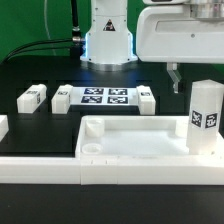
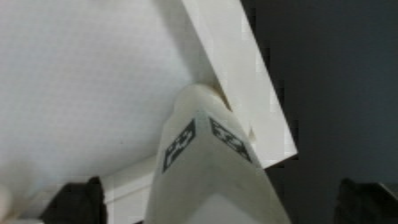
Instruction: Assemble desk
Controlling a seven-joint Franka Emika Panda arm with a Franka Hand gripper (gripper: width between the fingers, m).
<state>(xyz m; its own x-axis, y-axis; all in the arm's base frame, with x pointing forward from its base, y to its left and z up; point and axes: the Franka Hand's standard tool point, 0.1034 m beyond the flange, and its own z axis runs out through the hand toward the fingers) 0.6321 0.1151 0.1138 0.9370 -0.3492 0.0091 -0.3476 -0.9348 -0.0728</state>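
Note:
The white desk top (image 1: 135, 150), a tray with a raised rim, lies at the front of the table. One white leg (image 1: 205, 116) with a tag stands upright at its right corner. My gripper (image 1: 177, 77) hangs above and just behind that leg, open and empty. In the wrist view the upright leg (image 2: 199, 150) shows from above between my two dark fingertips (image 2: 80, 203), which stand well apart from it. The tray floor (image 2: 89, 80) and rim (image 2: 231, 60) show behind it. Three more legs (image 1: 32, 97) (image 1: 62, 98) (image 1: 146, 98) lie flat further back.
The marker board (image 1: 105, 97) lies between the loose legs, in front of the robot base (image 1: 108, 40). A long low white wall (image 1: 60, 168) runs along the front. Another white part (image 1: 3, 126) shows at the exterior view's left edge.

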